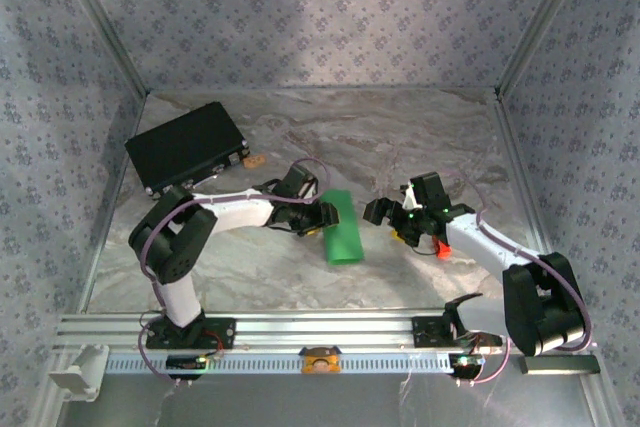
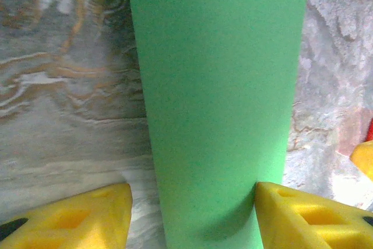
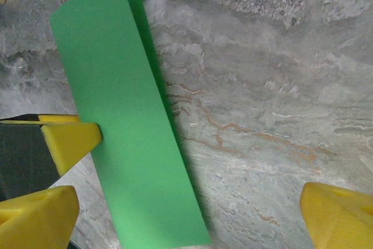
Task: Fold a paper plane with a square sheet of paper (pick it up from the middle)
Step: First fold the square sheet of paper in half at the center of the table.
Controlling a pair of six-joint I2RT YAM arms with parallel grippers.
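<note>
Lying folded, the square sheet of paper (image 1: 340,227) runs near-to-far.

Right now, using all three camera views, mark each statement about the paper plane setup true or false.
1. The green paper lies on the marble table, folded into a long strip. True.
2. The right gripper is clamped on the paper. False: its jaws stand wide open, and nothing is pinched between them.
3. A black case sits at the table's far left. True.
4. The paper is already a pointed dart. False: it is a plain rectangle.
5. The left gripper straddles the strip. True.
</note>
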